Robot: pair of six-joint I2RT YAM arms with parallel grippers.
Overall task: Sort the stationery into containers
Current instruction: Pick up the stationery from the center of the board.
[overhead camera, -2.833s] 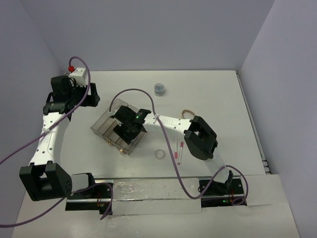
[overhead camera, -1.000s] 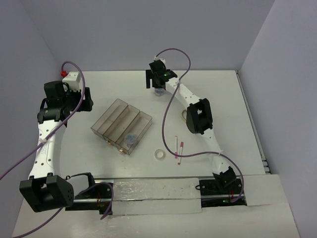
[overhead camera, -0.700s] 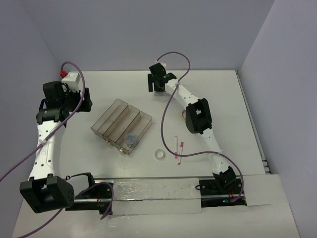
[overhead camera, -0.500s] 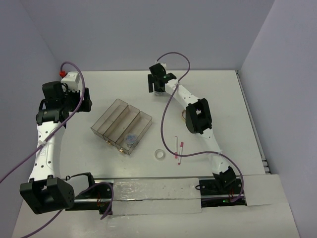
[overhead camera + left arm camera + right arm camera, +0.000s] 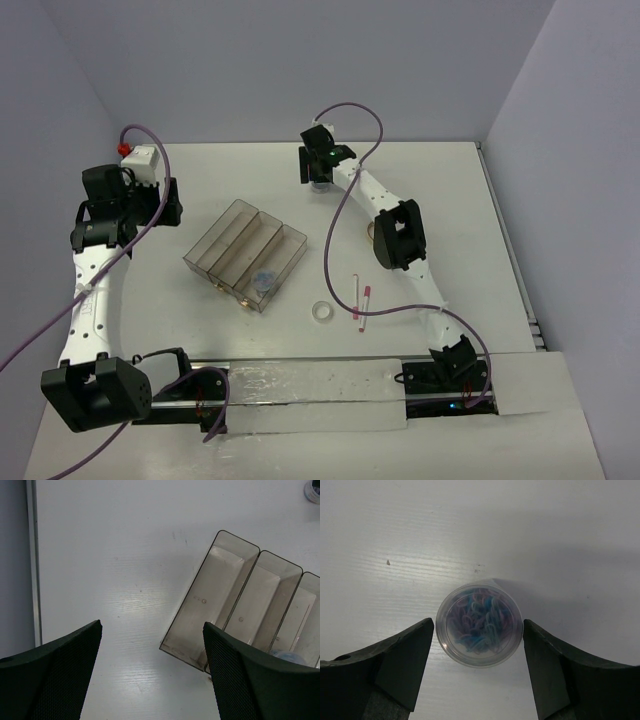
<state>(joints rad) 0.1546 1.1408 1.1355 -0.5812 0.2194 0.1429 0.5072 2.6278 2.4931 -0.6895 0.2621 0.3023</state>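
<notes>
Presently, the right arm reaches out to the far side of the table (image 5: pixel 480 200), and the right gripper (image 5: pixel 478 626) hangs straight above a small clear round jar (image 5: pixel 479 629) of blue and purple loops. The jar stands upright on the bare tabletop between the two dark fingers (image 5: pixel 400 665). Each finger's inner edge lies right at the jar's rim. Whether the jaws are already pressing on it or stand just clear, I cannot tell from the wrist view.

The left gripper (image 5: pixel 152 626) hovers over the left part of the table with its jaws spread wide and nothing between them. It is beside the tray, not over it.

The clear brownish three-compartment tray (image 5: pixel 218 240) sits askew near the middle of the table. Its left and middle compartments show only bare floor. A second jar with blue contents (image 5: pixel 265 280) lies at the near end of the right-hand compartment.

Still out on the table:
- The white tape ring (image 5: pixel 322 312) lies flat, to the right of the tray's near corner.
- The two thin white pens with red ends (image 5: pixel 361 300) lie side by side just right of the ring.
- The tan rubber-band loop (image 5: pixel 371 231) is largely hidden under the right arm's elbow, with only an arc showing.
</notes>
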